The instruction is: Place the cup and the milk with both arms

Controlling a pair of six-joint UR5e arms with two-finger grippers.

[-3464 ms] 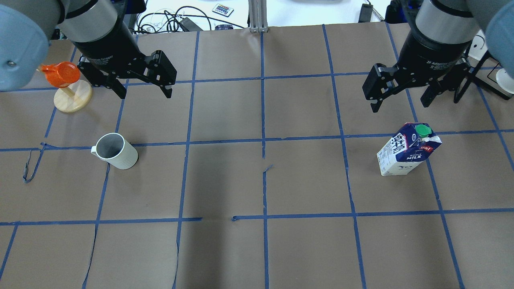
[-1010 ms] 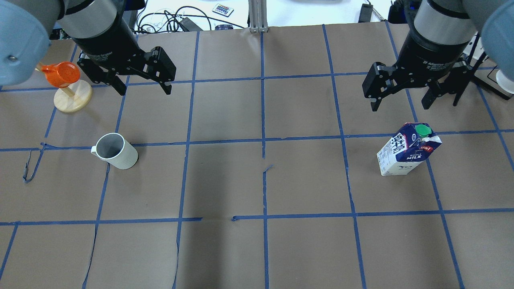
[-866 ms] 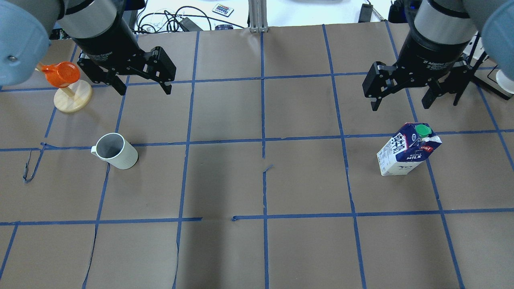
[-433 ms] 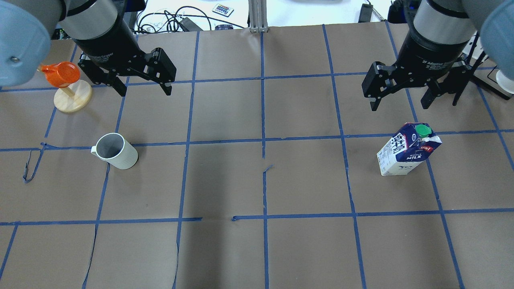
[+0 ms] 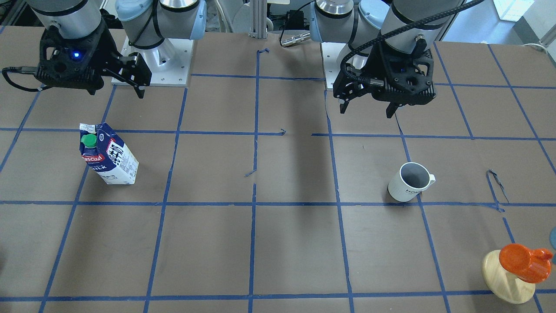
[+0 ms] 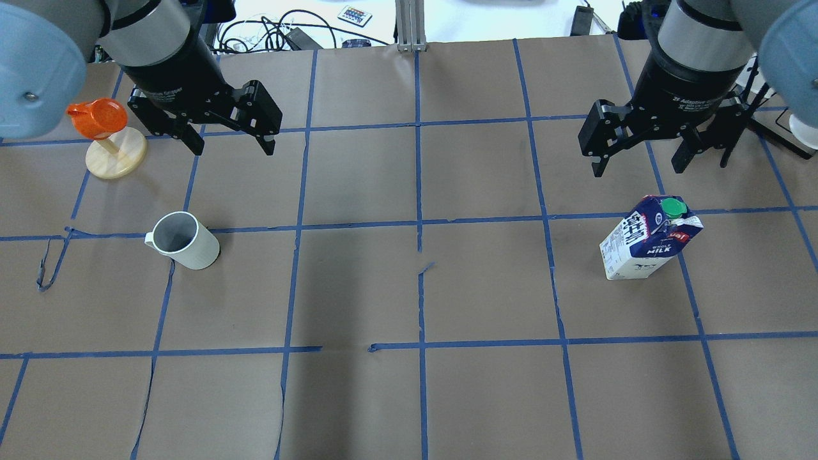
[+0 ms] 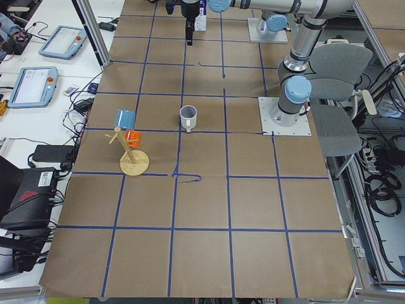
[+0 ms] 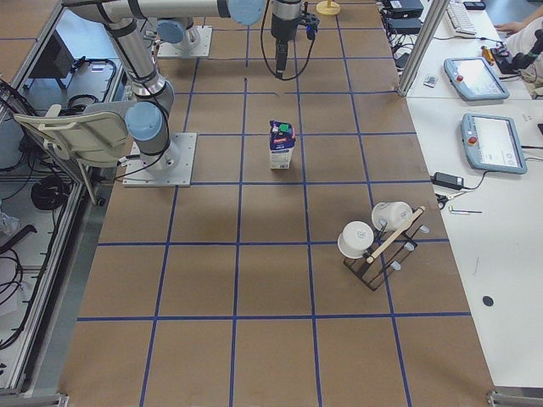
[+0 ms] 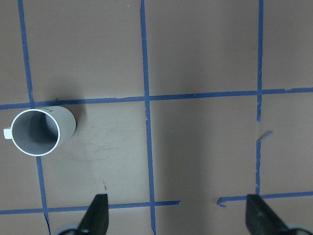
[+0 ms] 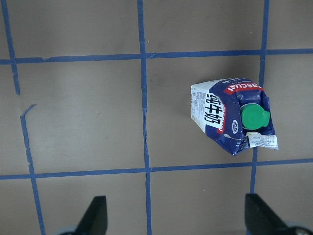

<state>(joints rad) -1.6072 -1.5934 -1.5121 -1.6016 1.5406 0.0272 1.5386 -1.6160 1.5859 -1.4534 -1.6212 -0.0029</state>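
Observation:
The white cup (image 6: 185,241) stands upright on the brown paper at the left, handle to the left; it also shows in the front view (image 5: 410,181) and in the left wrist view (image 9: 39,131). The milk (image 6: 648,239) carton stands upright at the right, with a green cap, and shows in the front view (image 5: 107,154) and in the right wrist view (image 10: 234,120). My left gripper (image 6: 231,147) hangs open and empty above the table behind the cup. My right gripper (image 6: 639,167) hangs open and empty behind the milk.
A wooden stand with an orange cup (image 6: 115,150) is at the far left, well away from my left gripper. A rack with white cups (image 8: 377,242) stands at the right end. Blue tape lines grid the paper. The arm bases (image 5: 152,61) are at the table's back.
Both grippers have only drifted slightly in place and stay open. The cup and the milk have not moved.

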